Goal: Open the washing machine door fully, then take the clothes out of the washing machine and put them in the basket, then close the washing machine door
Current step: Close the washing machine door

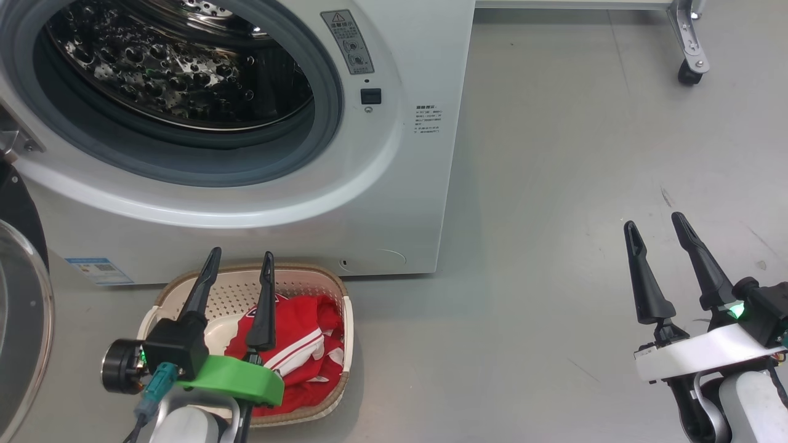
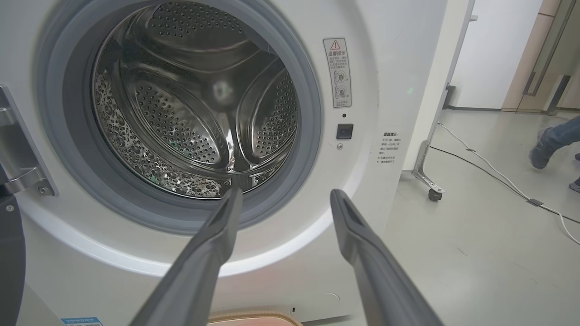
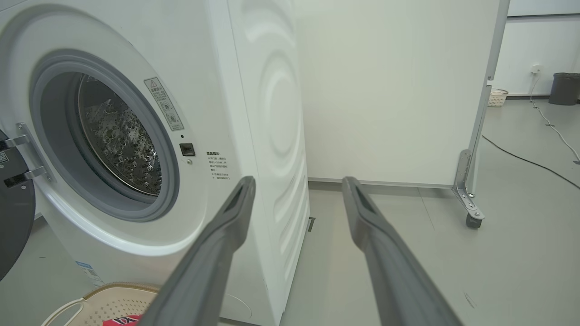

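Closest to us, the left gripper (image 1: 242, 252) hangs over the basket (image 1: 295, 269) with its two long fingers wide apart, and nothing is between them. The right gripper (image 1: 653, 220) is off to the right over the bare floor (image 1: 554, 246), well apart from everything. Its fingers are spread wide too, with nothing in them. So both grippers are empty and touch nothing that I can see. The basket sits on the floor just in front of the washing machine (image 1: 418, 203), and the clothes (image 1: 305, 344) lie inside it, a red heap with white stripes. At the left edge, the washing machine door (image 1: 21, 320) is swung wide open. Further back, the drum (image 1: 172, 67) is shiny and looks empty, and I see no red cloth in it. I think the first two jobs are done: the door is open, and the clothes are out and in the basket. What is left is to shut the door. The left gripper is nearer to the door, so it looks like the handy one for the push. Far back, a person's foot (image 2: 541, 147) is on the floor, well away from the machine
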### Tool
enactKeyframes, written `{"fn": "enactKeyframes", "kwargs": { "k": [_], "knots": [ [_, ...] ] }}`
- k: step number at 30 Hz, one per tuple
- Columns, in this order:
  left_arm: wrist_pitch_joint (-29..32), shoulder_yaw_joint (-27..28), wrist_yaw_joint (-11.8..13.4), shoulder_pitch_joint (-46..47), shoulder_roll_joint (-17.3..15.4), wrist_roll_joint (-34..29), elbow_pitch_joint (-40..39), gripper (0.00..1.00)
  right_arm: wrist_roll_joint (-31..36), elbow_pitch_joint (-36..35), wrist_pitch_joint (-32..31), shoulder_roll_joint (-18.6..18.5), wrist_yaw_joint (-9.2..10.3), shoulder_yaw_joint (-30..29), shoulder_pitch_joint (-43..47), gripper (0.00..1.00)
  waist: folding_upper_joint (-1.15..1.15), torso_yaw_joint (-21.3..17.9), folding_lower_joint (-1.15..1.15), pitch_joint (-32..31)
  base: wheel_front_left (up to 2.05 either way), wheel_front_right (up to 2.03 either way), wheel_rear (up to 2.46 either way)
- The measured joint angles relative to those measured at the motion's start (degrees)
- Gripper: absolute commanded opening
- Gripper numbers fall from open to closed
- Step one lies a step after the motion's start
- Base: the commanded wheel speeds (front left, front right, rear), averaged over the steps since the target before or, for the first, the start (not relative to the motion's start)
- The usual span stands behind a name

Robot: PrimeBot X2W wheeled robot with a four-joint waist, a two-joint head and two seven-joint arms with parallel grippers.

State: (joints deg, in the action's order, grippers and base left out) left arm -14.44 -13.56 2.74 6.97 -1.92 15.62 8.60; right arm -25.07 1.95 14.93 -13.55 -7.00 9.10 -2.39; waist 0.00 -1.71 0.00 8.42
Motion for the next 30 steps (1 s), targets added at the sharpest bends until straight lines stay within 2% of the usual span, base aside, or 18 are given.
{"fn": "enactKeyframes", "kwargs": {
  "k": [16, 30],
  "knots": [
    [0.0, -0.3, 0.5, -0.2, 0.0, 0.8, -0.2, 1.00, 0.0, 0.0, 0.0, 0.0, 0.00, 0.1, 0.0, 1.00, 0.00, -0.1, 0.00, 0.0, -0.06, 0.06, 0.00],
    [0.0, -0.3, 0.5, -0.2, 0.0, 0.9, -0.1, 1.00, 0.0, 0.1, 0.0, 0.0, 0.00, 0.6, 0.0, 1.00, 0.00, -0.1, 0.00, -0.5, -0.58, 0.58, 0.00]
  ]
}}
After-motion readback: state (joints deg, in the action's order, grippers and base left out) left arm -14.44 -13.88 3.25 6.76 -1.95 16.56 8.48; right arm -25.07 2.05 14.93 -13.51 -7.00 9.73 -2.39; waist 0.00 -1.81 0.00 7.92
